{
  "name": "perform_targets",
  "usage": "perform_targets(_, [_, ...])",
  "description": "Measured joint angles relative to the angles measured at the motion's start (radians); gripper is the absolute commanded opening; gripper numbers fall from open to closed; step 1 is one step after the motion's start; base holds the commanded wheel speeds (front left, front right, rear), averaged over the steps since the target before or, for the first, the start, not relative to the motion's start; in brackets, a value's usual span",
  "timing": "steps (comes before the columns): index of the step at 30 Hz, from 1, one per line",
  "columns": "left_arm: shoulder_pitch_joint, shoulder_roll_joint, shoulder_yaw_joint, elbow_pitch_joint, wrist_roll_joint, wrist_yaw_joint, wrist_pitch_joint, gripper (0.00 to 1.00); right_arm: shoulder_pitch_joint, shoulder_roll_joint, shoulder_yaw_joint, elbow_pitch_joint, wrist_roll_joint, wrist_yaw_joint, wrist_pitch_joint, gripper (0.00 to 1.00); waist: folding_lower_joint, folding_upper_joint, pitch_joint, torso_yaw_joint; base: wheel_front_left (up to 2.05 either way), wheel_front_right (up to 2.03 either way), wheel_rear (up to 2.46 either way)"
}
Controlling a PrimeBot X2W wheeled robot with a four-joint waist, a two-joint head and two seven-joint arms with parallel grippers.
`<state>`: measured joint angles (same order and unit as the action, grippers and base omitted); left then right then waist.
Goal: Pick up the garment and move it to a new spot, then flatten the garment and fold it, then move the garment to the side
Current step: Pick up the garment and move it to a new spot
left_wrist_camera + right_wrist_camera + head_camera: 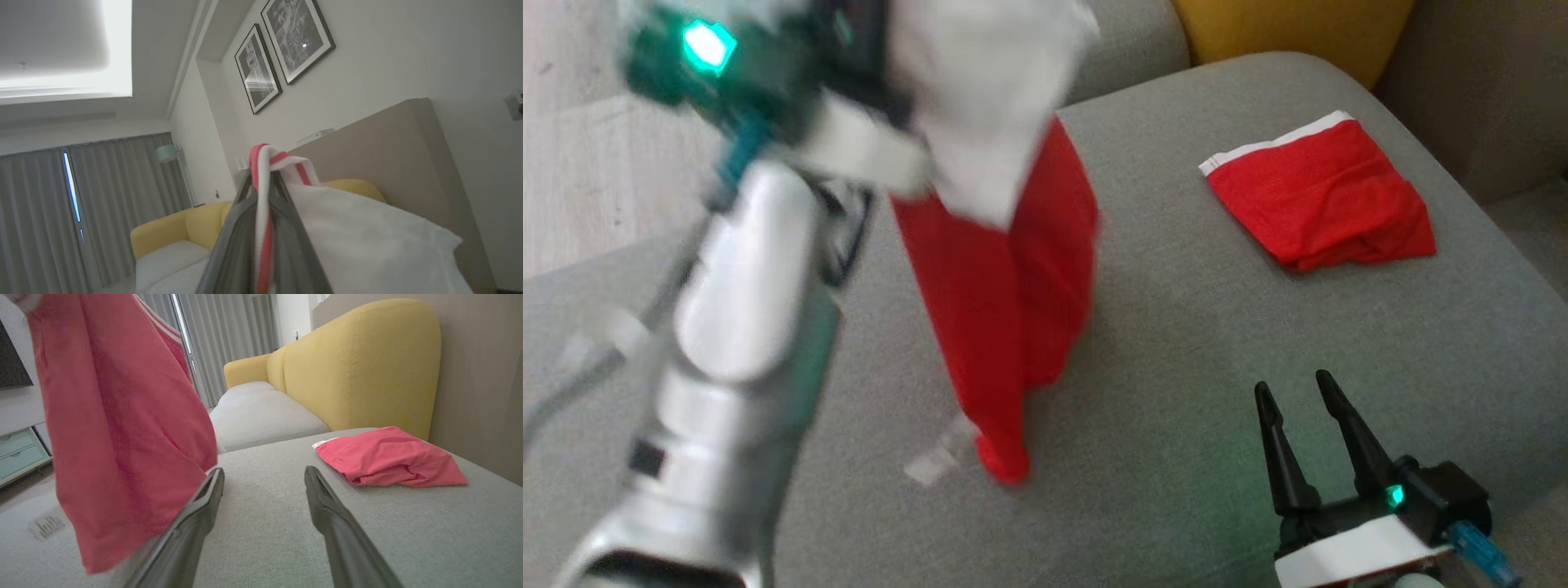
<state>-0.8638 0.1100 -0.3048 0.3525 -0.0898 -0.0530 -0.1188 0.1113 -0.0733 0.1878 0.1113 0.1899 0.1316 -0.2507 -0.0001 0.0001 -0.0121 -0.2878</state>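
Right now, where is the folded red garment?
Head view: the folded red garment lies upper right on the grey cushion, beyond the right gripper, near the yellow backrest.

Colours: reds on a grey ground.
Hanging garment (pixel 1005 310) red below, white above, with a red-and-white striped band; folded garment (pixel 1323 200) red, white edge; sofa seat (pixel 1176 367) plain grey; backrest (pixel 1282 28) yellow; right gripper (pixel 1292 382) black, white-banded, with a green lamp.
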Motion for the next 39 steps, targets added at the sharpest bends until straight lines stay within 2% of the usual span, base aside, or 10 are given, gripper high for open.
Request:
perform_targets(9, [0.457,-0.040,-0.129,0.146,-0.046,0.007,-0.098,0.00,-0.003,0.005,-0.001,0.010,0.020,0.000,0.000,1.00,0.0003,0.0000,0.057,0.025,0.00,0.00,0.00])
perform_targets(13, [0.585,-0.054,-0.180,0.211,-0.077,0.018,-0.122,0.00,-0.024,0.004,-0.001,0.021,0.021,0.000,0.000,1.00,0.0002,0.0000,0.078,0.063,0.00,0.00,0.00])
perform_targets(14, [0.595,-0.058,-0.192,0.230,-0.089,0.017,-0.124,0.77,-0.027,0.004,0.000,0.023,0.021,0.000,0.000,1.00,0.0003,0.0000,0.081,0.074,0.00,0.00,0.00])
perform_targets(15, [0.603,-0.058,-0.217,0.263,-0.112,0.018,-0.129,1.00,-0.031,0.003,-0.001,0.029,0.021,0.000,0.000,1.00,0.0003,0.0000,0.083,0.097,0.00,0.00,0.00])
perform_targets(18, [0.605,-0.059,-0.241,0.250,-0.146,0.042,-0.129,1.00,-0.030,0.001,-0.008,0.040,0.021,0.000,0.000,1.00,0.0002,0.0000,0.075,0.133,0.00,0.00,0.00])
perform_targets(22, [0.650,-0.059,-0.237,0.114,-0.156,0.129,-0.131,1.00,-0.020,0.000,-0.021,0.064,0.021,0.000,0.000,1.00,0.0000,0.0000,0.042,0.178,0.00,0.00,0.00])
perform_targets(24, [0.698,-0.061,-0.202,0.047,-0.156,0.174,-0.131,1.00,-0.013,0.000,-0.035,0.076,0.023,0.000,0.000,1.00,0.0001,0.0000,0.023,0.200,0.00,0.00,0.00])
perform_targets(27, [0.783,-0.059,-0.141,-0.033,-0.155,0.211,-0.131,1.00,-0.011,0.001,-0.052,0.092,0.029,0.000,0.000,1.00,0.0000,0.0000,-0.009,0.231,0.00,0.00,0.00])
perform_targets(32, [0.906,-0.058,-0.052,-0.162,-0.124,0.237,-0.131,1.00,0.019,0.002,-0.083,0.097,0.018,0.000,0.000,1.00,0.0000,0.0000,-0.057,0.274,0.00,0.00,0.00])
perform_targets(39, [1.079,-0.057,0.041,-0.324,-0.078,0.239,-0.132,1.00,0.096,0.005,-0.101,0.092,-0.016,0.000,0.000,1.00,-0.0001,0.0000,-0.109,0.307,0.00,0.00,0.00])
